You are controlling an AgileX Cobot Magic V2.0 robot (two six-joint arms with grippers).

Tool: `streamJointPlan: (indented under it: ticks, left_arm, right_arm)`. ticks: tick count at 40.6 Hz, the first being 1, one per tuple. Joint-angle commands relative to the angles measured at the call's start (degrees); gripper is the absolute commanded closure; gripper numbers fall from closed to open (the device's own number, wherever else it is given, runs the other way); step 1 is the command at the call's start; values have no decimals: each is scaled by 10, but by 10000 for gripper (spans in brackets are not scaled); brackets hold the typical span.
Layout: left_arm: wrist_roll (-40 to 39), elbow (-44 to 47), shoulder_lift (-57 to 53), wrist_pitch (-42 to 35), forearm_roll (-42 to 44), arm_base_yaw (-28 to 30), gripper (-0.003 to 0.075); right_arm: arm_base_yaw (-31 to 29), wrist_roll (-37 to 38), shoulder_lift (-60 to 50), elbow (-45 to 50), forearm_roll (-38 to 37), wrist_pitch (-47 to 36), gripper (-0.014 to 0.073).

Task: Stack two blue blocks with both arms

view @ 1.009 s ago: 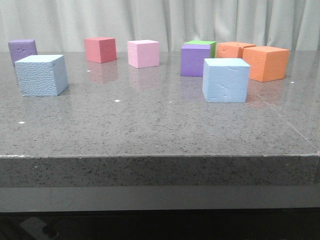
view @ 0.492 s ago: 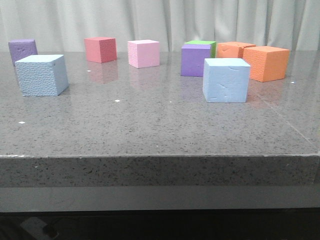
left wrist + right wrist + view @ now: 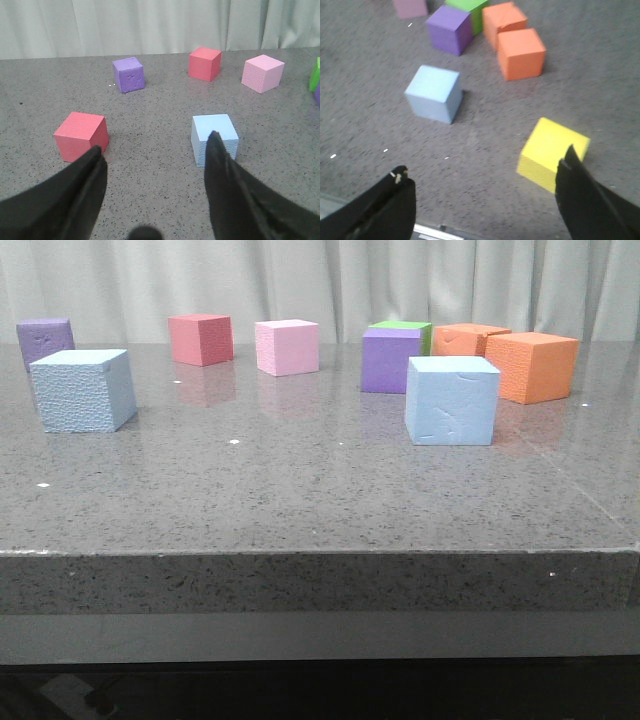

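Observation:
Two pale blue blocks stand apart on the grey stone table. One blue block (image 3: 83, 390) is at the left; it also shows in the left wrist view (image 3: 214, 137), just beyond my open left gripper (image 3: 155, 142), partly behind the right fingertip. The other blue block (image 3: 452, 400) is right of centre; it also shows in the right wrist view (image 3: 433, 93), well ahead of my open, empty right gripper (image 3: 485, 165). Neither gripper shows in the front view.
Red (image 3: 201, 339), pink (image 3: 287, 347), purple (image 3: 391, 360), green (image 3: 403, 328) and two orange cubes (image 3: 532, 366) line the back; a purple cube (image 3: 45, 339) sits far left. A red cube (image 3: 82, 135) lies near my left gripper, a yellow cube (image 3: 551, 151) near my right. The table's front edge (image 3: 320, 555) is close.

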Motion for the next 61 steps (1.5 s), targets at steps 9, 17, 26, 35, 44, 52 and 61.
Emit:
streamJointPlan:
  ticks: [9, 17, 26, 35, 44, 52, 61]
  left_arm:
    - [-1, -18, 6, -43, 1, -4, 303]
    - [-1, -18, 6, -43, 1, -4, 303]
    - [-1, -18, 6, -43, 1, -4, 303]
    - [-1, -18, 6, -43, 1, -4, 303]
    - [-1, -18, 6, -43, 1, -4, 303]
    - [-1, -18, 6, -43, 1, -4, 303]
    - [-1, -18, 6, -43, 1, -4, 303]
  right_arm:
    - [89, -68, 178, -116, 85, 26, -16]
    - [163, 51, 293, -186, -15, 23, -16]
    - [211, 258, 418, -280, -189, 48, -16]
    - [211, 324, 508, -366, -196, 49, -16]
    - [206, 359, 563, -400, -211, 58, -16]
    - [205, 371, 597, -400, -226, 55, -16]
    - [205, 375, 623, -400, -222, 59, 32]
